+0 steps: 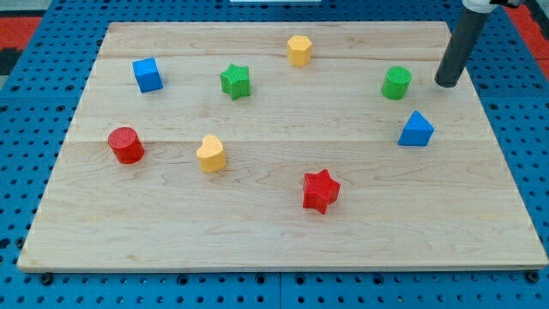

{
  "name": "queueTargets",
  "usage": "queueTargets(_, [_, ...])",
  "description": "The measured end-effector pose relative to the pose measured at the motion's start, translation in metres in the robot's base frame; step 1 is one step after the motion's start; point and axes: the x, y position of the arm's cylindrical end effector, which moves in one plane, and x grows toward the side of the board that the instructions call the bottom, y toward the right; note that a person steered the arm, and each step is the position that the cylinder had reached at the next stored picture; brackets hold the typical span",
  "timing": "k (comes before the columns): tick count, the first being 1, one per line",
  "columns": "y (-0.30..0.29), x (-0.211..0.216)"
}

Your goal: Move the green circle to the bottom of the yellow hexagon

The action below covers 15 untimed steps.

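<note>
The green circle (396,83) stands upright on the wooden board at the view's upper right. The yellow hexagon (298,51) sits near the view's top, left of the green circle and a little higher. My tip (446,84) rests on the board just to the right of the green circle, level with it, with a small gap between them. The dark rod rises from the tip toward the view's top right corner.
A blue triangle (416,130) lies below the green circle. A green star (235,81), blue cube (147,75), red circle (127,145), yellow heart (211,154) and red star (321,190) are spread over the board (274,240). Blue pegboard surrounds it.
</note>
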Motion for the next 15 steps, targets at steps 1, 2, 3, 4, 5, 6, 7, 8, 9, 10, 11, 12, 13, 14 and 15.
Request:
queueTargets(1, [-0.009, 0.002])
queueTargets(2, [-0.026, 0.009])
queueTargets(3, [-0.026, 0.009])
queueTargets(4, [-0.037, 0.009])
queueTargets(5, [-0.056, 0.009])
queueTargets(6, [-0.075, 0.009])
queueTargets(7, [-0.093, 0.009])
queueTargets(8, [-0.110, 0.009])
queueTargets(9, [-0.124, 0.009])
queueTargets(10, [-0.119, 0.009])
queueTargets(11, [-0.083, 0.009])
queueTargets(12, [-0.083, 0.008])
queueTargets(13, [-0.089, -0.006])
queueTargets(14, [-0.099, -0.006])
queueTargets(15, [-0.113, -0.006])
